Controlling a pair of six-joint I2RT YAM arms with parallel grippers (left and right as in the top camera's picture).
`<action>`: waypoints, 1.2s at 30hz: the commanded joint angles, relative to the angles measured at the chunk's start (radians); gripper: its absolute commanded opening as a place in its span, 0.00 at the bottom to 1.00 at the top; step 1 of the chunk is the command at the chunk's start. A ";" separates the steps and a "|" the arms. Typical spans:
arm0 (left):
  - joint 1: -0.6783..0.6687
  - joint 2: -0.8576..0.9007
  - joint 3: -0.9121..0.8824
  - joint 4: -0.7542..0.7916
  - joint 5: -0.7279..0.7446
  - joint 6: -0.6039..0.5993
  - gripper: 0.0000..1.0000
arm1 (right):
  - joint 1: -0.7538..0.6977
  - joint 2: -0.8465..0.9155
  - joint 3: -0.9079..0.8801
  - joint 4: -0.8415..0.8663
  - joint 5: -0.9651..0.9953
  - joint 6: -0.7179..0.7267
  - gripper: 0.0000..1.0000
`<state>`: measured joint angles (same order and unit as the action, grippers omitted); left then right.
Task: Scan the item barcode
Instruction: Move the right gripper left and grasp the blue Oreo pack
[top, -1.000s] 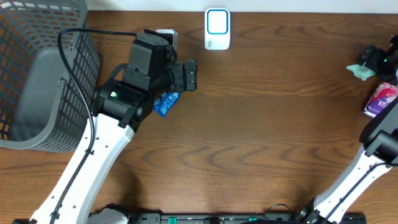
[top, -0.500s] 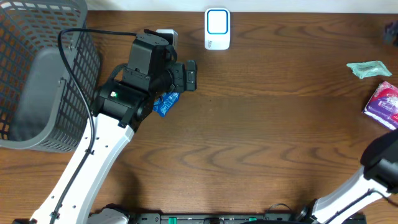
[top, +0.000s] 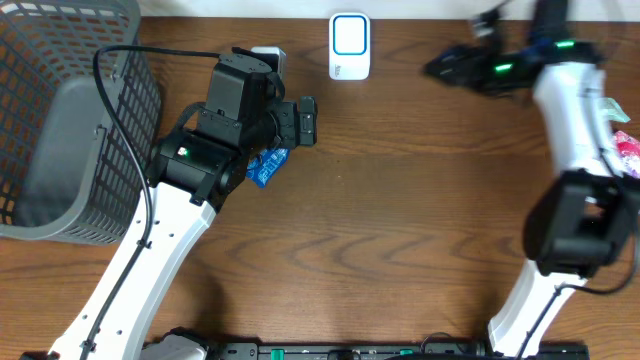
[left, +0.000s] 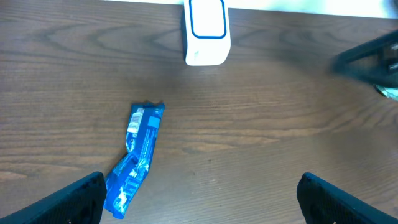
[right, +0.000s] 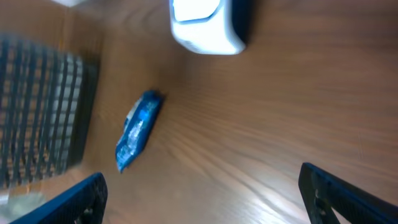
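Note:
A blue packet (top: 268, 166) lies flat on the wooden table, partly under my left arm. It also shows in the left wrist view, blue packet (left: 137, 155), and in the right wrist view, blue packet (right: 138, 129). The white scanner (top: 349, 45) with a blue ring stands at the back edge, scanner (left: 206, 31), scanner (right: 205, 25). My left gripper (top: 306, 120) hovers open just right of the packet, with nothing between its fingers, left gripper (left: 202, 200). My right gripper (top: 442, 68), blurred by motion, is open and empty to the right of the scanner, right gripper (right: 208, 199).
A grey wire basket (top: 70, 120) fills the left side, with a cable running over it. A pink packet (top: 629, 148) lies at the far right edge. A small white box (top: 268, 55) sits behind my left arm.
My right arm has swung from the far right edge to the back middle, near the scanner, leaving the packets there. The left arm and blue packet have not moved.

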<state>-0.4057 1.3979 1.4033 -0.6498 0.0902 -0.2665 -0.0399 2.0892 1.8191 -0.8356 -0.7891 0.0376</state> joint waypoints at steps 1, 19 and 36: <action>0.003 0.003 0.019 -0.002 -0.013 -0.005 0.98 | 0.100 0.027 -0.050 0.078 -0.033 0.057 0.95; 0.003 0.003 0.019 -0.002 -0.013 -0.005 0.98 | 0.439 0.319 -0.099 0.623 -0.012 0.655 0.83; 0.003 0.003 0.019 -0.002 -0.013 -0.005 0.98 | 0.552 0.367 -0.099 0.581 0.261 0.695 0.66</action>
<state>-0.4057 1.3979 1.4033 -0.6502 0.0902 -0.2661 0.4797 2.4104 1.7439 -0.2195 -0.6750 0.7216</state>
